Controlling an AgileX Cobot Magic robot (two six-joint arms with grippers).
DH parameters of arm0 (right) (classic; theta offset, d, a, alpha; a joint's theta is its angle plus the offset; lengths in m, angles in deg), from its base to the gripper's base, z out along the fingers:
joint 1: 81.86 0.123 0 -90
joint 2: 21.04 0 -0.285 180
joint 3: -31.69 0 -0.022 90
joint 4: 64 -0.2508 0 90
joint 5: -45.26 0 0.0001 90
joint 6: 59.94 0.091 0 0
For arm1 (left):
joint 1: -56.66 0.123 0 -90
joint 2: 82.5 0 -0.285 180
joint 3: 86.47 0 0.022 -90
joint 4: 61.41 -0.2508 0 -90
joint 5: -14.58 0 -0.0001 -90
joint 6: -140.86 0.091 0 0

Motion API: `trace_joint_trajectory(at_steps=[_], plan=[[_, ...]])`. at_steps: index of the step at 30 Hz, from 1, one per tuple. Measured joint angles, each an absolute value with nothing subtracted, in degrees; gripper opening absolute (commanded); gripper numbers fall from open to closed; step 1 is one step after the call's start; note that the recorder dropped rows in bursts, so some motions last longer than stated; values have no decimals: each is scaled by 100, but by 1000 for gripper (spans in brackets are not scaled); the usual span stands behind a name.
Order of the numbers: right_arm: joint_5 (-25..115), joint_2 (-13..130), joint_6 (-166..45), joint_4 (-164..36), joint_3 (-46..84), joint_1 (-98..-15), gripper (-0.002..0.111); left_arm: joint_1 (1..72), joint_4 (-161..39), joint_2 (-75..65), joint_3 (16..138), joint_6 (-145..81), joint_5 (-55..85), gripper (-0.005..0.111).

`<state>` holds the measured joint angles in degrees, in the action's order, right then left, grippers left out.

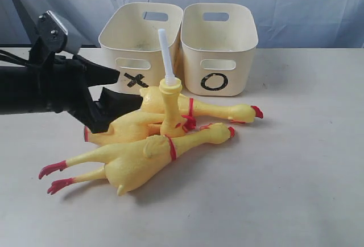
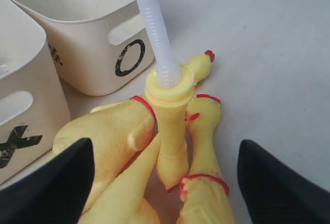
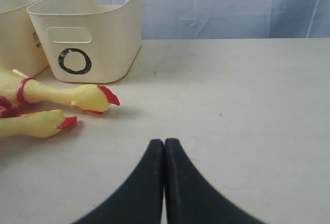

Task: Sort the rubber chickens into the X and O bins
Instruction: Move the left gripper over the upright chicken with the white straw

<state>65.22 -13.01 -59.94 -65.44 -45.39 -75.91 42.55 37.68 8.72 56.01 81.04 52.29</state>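
- The left gripper [image 1: 119,92] comes in from the left with its jaws most of the way open and nothing between them yet. It hangs just over the tail end of the chicken pile [image 1: 149,136].
- Three chickens lie heaped on the table [image 1: 296,178], touching one another in front of the bins. Red feet point left and heads point right, so their long axes run across the table, away from the left arm.
- In the left wrist view the bodies [image 2: 201,146] run lengthwise out between the fingers [image 2: 56,182]. Closing would likely pinch across a body's width — the easier grip.
- An upright yellow piece [image 1: 170,110] with a white ribbed tube [image 1: 165,53] stands in the heap; the jaws could snag it.
- Behind the heap is the X bin [image 1: 114,39], with the O bin [image 1: 245,53] beside it on the right.
- The right gripper [image 3: 164,146] is closed tight, holds nothing, and sits well away from the heads — the left arm is plainly nearer.
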Motion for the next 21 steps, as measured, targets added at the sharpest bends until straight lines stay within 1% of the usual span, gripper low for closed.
trace_joint_trajectory(at_steps=[7, 21], plan=[[6522, -1301, -5994, -6544, -4539, -7591, -1, 3978, 3768, 1509, 6028, 8104, 5204, 72], [6522, -1301, -5994, -6544, -4539, -7591, -1, 3914, 3768, 2278, 6409, 8104, 5239, 72]])
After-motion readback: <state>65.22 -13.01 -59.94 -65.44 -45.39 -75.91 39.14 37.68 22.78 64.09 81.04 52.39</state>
